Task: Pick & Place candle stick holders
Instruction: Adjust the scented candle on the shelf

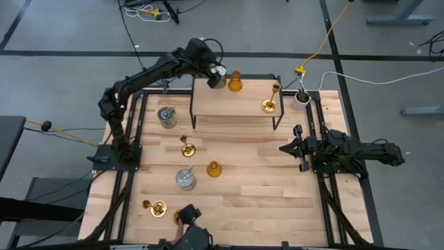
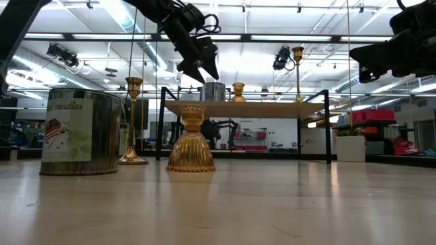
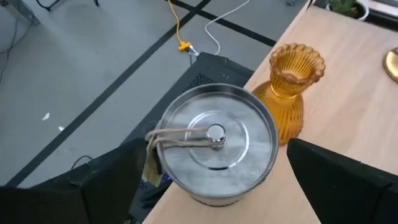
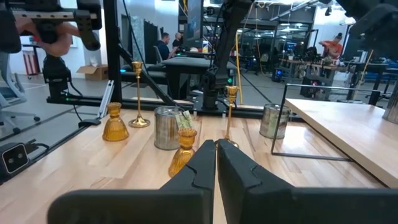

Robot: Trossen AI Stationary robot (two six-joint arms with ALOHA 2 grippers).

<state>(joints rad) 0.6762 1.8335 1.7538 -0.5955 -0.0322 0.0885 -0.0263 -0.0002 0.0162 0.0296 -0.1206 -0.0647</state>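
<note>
A silvery lidded holder (image 3: 214, 143) stands on its base at the far left corner of the raised wooden shelf (image 1: 236, 104). My left gripper (image 1: 216, 75) hangs over it, open, with one finger on either side and clear of its wall. An amber holder (image 3: 289, 93) stands right beside it on the shelf. A brass holder (image 1: 270, 104) stands at the shelf's right end. On the table below stand two silvery holders (image 1: 166, 117) (image 1: 185, 179), two brass ones (image 1: 187, 147) (image 1: 156, 206) and an amber one (image 1: 214, 169). My right gripper (image 4: 216, 163) waits shut at the table's right.
A small white pot with a green plant (image 1: 301, 97) stands off the shelf's far right corner. The shelf rests on thin black legs (image 1: 192, 118). Another amber piece (image 1: 184, 215) sits by a dark device at the near edge. People (image 4: 163, 43) show in the room beyond.
</note>
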